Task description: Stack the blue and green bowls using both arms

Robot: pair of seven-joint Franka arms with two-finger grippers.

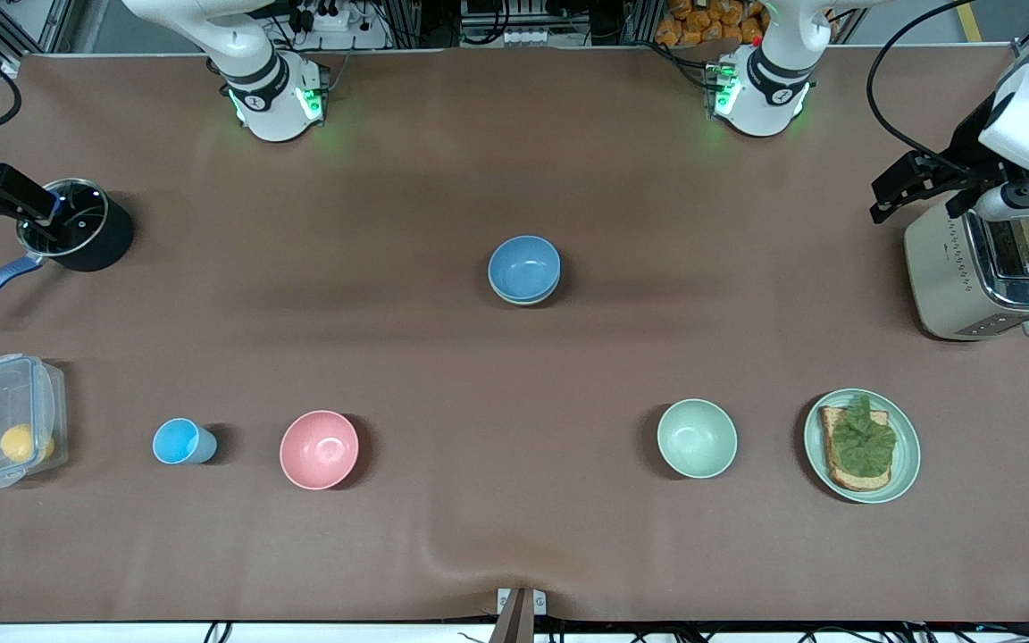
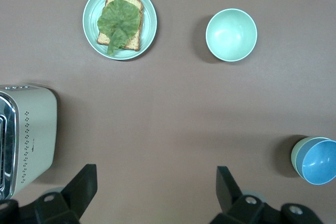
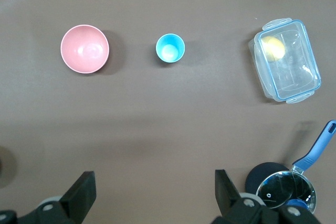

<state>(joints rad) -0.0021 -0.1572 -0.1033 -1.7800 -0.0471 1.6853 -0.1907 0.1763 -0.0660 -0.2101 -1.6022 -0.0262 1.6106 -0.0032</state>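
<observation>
1. sky-blue, the blue bowl [image 1: 524, 266] sits nested in the green bowl [image 1: 523, 296] at mid-table; only the green rim shows under it.
2. left gripper [image 2: 155, 192] hangs over the toaster [image 1: 979, 272], fingers spread wide, holding nothing.
3. right gripper [image 3: 154, 193] hangs over the pot [image 1: 77, 224], likewise wide open and empty.

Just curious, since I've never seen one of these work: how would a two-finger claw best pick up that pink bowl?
Probably by its rim, from straight above. The pink bowl stands upright and open, too wide to span, so one finger would go inside the wall and one outside. The rim is the same all round, and only the light-blue cup stands beside it, well apart.
</observation>
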